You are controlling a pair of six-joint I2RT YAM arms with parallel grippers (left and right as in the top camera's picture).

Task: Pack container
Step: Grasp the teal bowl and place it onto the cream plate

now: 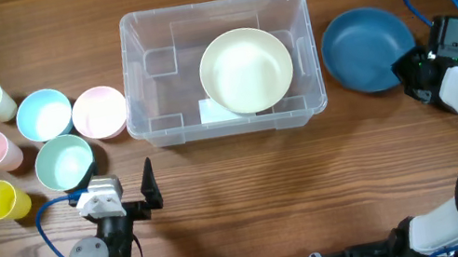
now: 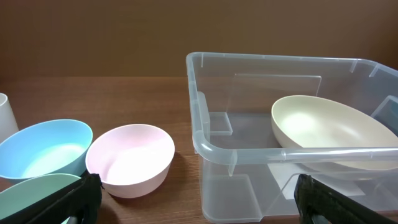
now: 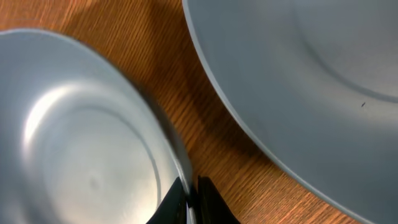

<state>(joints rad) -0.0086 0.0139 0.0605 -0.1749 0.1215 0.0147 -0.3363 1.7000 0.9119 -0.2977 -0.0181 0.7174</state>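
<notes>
Right fingers clench the rim of a round blue bowl on the wooden desk, beside the large clear plastic rectangular container; left fingers are spread wide, empty.

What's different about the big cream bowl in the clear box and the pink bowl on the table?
The cream bowl is pale yellowish-white; the pink bowl is light pink. The cream bowl is clearly bigger than the pink bowl. The cream bowl sits inside the container, while the pink bowl stands on the table, just left of it. Both are round, open side up and empty.
</notes>
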